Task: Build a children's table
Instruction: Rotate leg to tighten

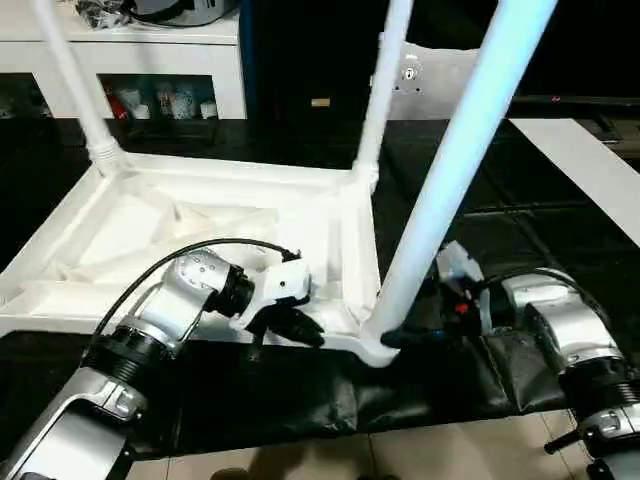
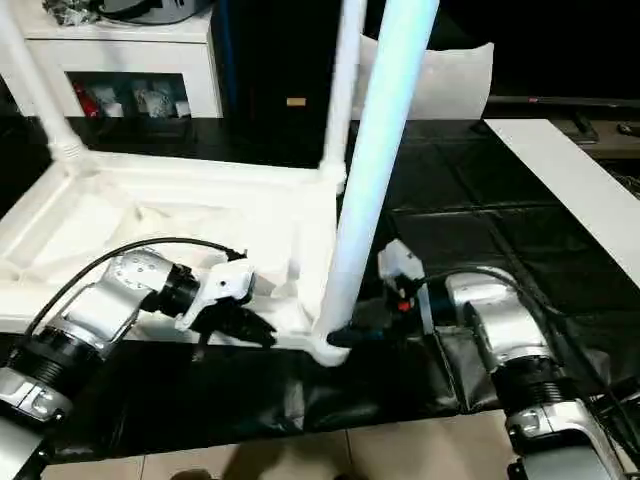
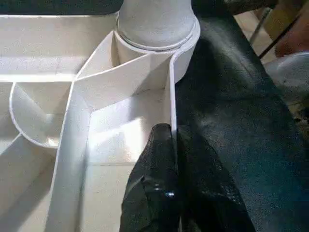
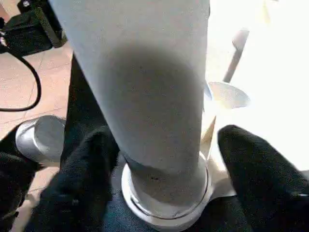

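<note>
Tabletop (image 1: pixel 190 235) lies upside down on the black-covered bench (image 1: pixel 300 395), ribbed underside up, with diagonal ribs running toward the corner sockets. Three legs stand upright in sockets: far-left leg (image 1: pixel 75 80), far-right leg (image 1: pixel 380 90), and near-right leg (image 1: pixel 455 160), the last seated in the near-right corner socket (image 3: pixel 157 36) (its flared collar sits flush in the socket ring, as the wrist views show). Left claw (image 1: pixel 290 325) is pinched on the tabletop's near edge wall just left of that corner; the left wrist view has its black fingers (image 3: pixel 159 159) pressed together on either side of the thin white rim. Right claw (image 4: pixel 159 188) sits at the base of the near-right leg, one finger on each side of the tube, standing apart from it; whether either pad touches the leg I cannot tell. Behind the bench, far left, a white cabinet (image 1: pixel 225 60) with open shelf compartments holds small bottles and packets (image 1: pixel 160 100), too small to identify; dark clutter lies on its top.
</note>
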